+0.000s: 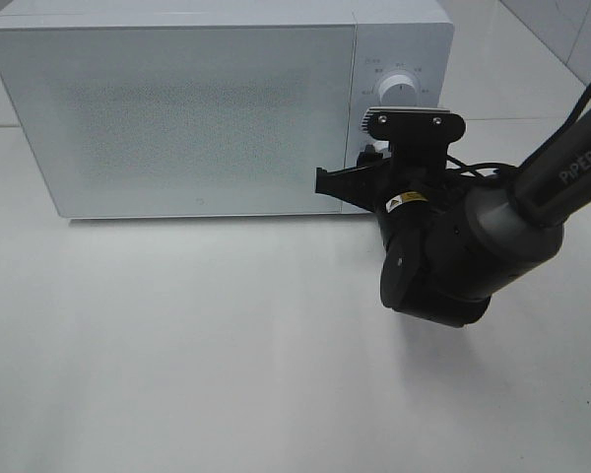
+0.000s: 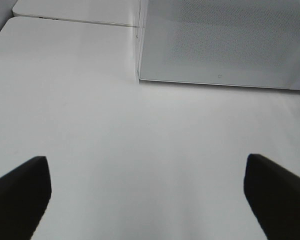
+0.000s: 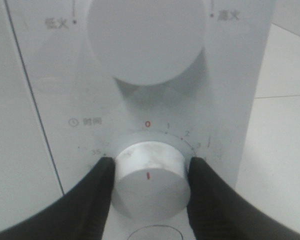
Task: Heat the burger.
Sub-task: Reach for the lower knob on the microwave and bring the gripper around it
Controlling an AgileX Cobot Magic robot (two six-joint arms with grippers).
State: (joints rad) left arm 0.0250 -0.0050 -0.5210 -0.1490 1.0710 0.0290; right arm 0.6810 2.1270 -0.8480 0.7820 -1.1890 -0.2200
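Right gripper: we are seeing the right gripper [image 3: 151, 162] clamping the timer knob [image 3: 149, 192], with one black finger [image 3: 90, 195] pressing on each side of it.
Timer knob: its red mark is pointing straight at the red 0 on the scale. The knob is sitting low on the control panel [image 1: 424, 54], just below a larger upper knob [image 3: 146, 37].
Right arm: the right arm [image 1: 561, 177] is reaching in from the right of the high view, and its wrist is covering the lower part of the panel.
Left gripper: the left gripper [image 2: 145, 165] is hovering over the white table [image 1: 227, 345] with its jaws standing wide apart and holding nothing. It is facing the microwave's front from well back.
Microwave: the white microwave [image 1: 276, 12] is standing at the back of the table, and its door [image 1: 177, 118] is sitting closed.
Burger: we are not finding the burger in any view. The door panel is not letting us see inside, so we cannot tell where it is.
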